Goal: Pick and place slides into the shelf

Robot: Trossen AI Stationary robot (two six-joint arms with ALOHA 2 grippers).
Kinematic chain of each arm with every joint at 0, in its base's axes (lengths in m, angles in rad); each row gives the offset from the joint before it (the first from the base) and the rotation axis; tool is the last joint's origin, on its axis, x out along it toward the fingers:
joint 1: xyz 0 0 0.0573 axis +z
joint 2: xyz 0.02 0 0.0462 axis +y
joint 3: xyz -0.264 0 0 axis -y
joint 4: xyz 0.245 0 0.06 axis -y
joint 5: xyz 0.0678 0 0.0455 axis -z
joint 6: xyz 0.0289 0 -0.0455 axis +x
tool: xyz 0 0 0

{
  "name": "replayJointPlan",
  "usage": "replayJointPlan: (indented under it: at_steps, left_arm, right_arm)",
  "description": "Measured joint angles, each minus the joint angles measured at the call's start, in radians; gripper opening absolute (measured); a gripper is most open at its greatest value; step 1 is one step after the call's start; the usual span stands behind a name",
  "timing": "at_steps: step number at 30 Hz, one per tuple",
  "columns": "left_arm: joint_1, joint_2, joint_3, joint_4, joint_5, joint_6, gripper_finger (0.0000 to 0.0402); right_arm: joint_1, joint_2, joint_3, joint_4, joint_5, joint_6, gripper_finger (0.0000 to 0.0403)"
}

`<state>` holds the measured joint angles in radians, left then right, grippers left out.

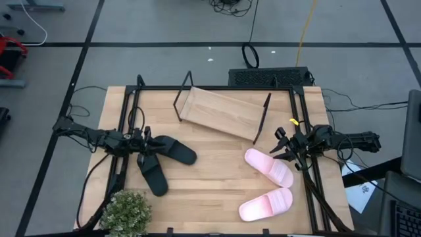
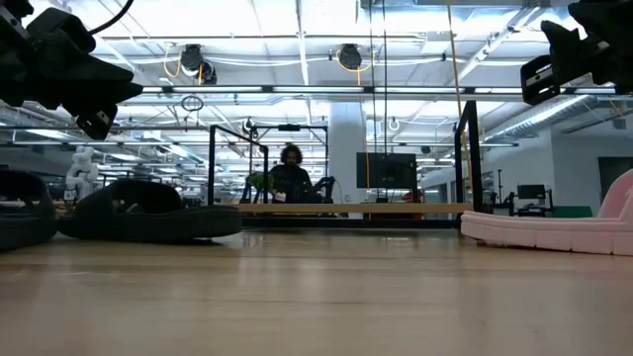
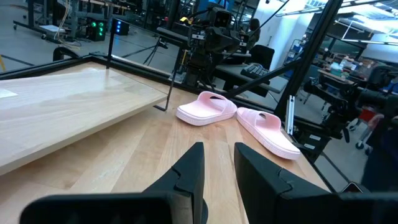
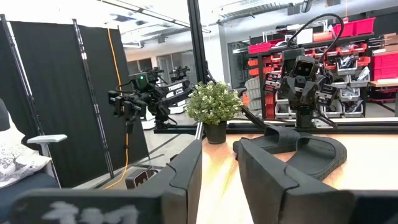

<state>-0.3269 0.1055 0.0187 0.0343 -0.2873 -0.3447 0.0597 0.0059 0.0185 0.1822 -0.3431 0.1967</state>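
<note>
Both black slides lie sole-down at the table's left: one (image 1: 174, 150) sits nearer the middle, the other (image 1: 152, 175) nearer the near edge. My left gripper (image 1: 146, 141) hovers open above them, raised clear of the table (image 2: 74, 69). The two pink slides (image 1: 268, 166) (image 1: 266, 204) lie sole-down at the right. My right gripper (image 1: 283, 143) hangs open just beyond the farther pink slide, also raised (image 2: 579, 49). The shelf (image 1: 220, 113), a tilted wooden plank on black wire frames, stands at the far middle and holds nothing.
A potted plant (image 1: 125, 210) stands at the near left corner. Black frame rails (image 1: 125, 131) (image 1: 306, 131) run along both sides of the table. Bare tabletop (image 1: 217, 178) lies between the black and pink slides. A person (image 2: 290, 176) sits in the room beyond.
</note>
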Motion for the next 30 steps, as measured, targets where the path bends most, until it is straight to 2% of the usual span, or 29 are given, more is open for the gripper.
replayJointPlan:
  at_steps: [4,8,15,19,25,30]
  left_arm:
    - [0.0,0.0,0.0,0.0,0.0,0.0,0.0086]
    - [0.0,0.0,0.0,0.0,0.0,0.0,0.0086]
    - [0.0,0.0,0.0,0.0,0.0,0.0,0.0086]
    - [0.0,0.0,0.0,0.001,0.0,0.0,0.0086]
    - [0.0,0.0,-0.003,0.044,-0.05,-0.02,0.0086]
    - [0.0,0.0,-0.003,0.254,-0.085,-0.077,0.0086]
  right_arm:
    - [0.0,0.0,0.0,0.004,0.005,-0.005,0.0096]
    - [-0.001,0.0,0.0,0.082,0.109,0.024,0.0096]
    - [-0.001,0.0,0.0,0.488,0.253,0.242,0.0096]
    - [-0.001,0.0,0.0,0.694,0.298,0.316,0.0096]
    - [-0.001,0.013,0.0,0.868,0.291,0.195,0.0096]
    - [-0.001,0.068,0.02,0.92,0.291,0.086,0.0096]
